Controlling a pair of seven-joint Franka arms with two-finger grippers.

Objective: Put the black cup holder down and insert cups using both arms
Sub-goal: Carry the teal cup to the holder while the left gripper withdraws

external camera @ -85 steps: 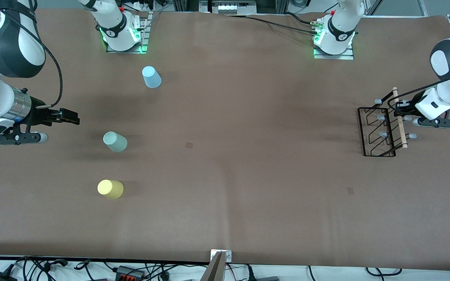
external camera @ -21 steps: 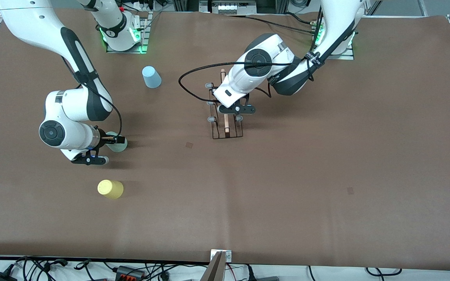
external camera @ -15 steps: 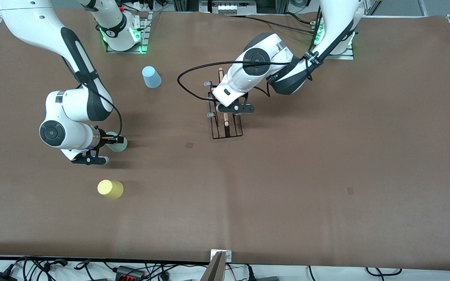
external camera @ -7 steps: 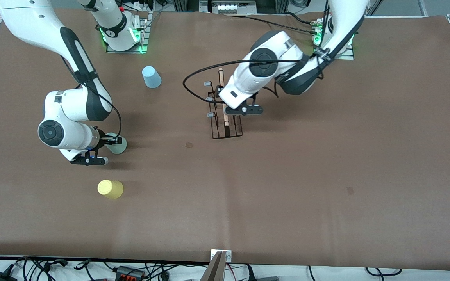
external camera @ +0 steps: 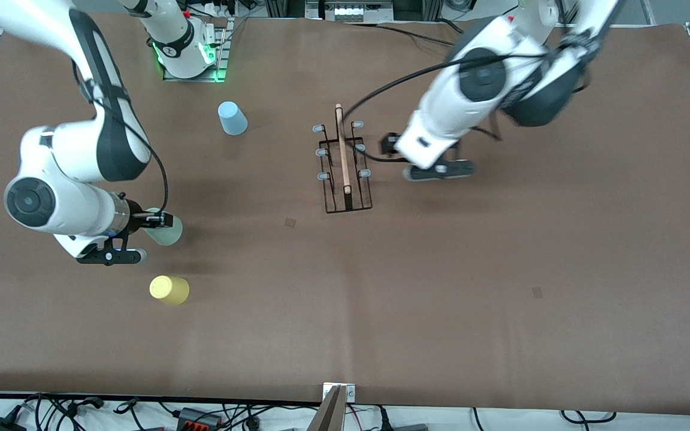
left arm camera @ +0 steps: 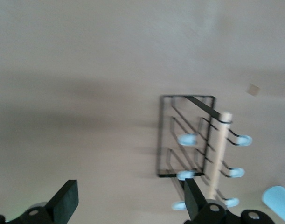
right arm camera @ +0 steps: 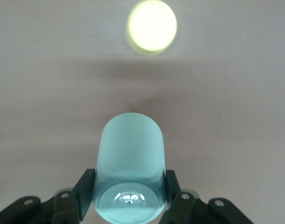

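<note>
The black cup holder (external camera: 345, 163) stands on the table's middle, its wooden rod on top; it also shows in the left wrist view (left arm camera: 186, 136). My left gripper (external camera: 389, 143) hangs open just beside it, toward the left arm's end, with nothing between its fingers (left arm camera: 65, 204). My right gripper (external camera: 161, 221) is shut on the mint green cup (external camera: 166, 233), held a little above the table; the cup (right arm camera: 131, 154) sits between both fingers (right arm camera: 84, 190). The yellow cup (external camera: 169, 290) stands on the table nearer the front camera, also visible in the right wrist view (right arm camera: 152, 25). The light blue cup (external camera: 232, 118) stands near the right arm's base.
Brown table cover (external camera: 501, 269) spreads wide toward the left arm's end and the front camera. The two arm bases (external camera: 189, 54) stand along the table's back edge. Cables lie off the table's front edge.
My left gripper opened, let go of the cup holder and drew back toward the left arm's end. My right gripper shut on the mint green cup and lifted it.
</note>
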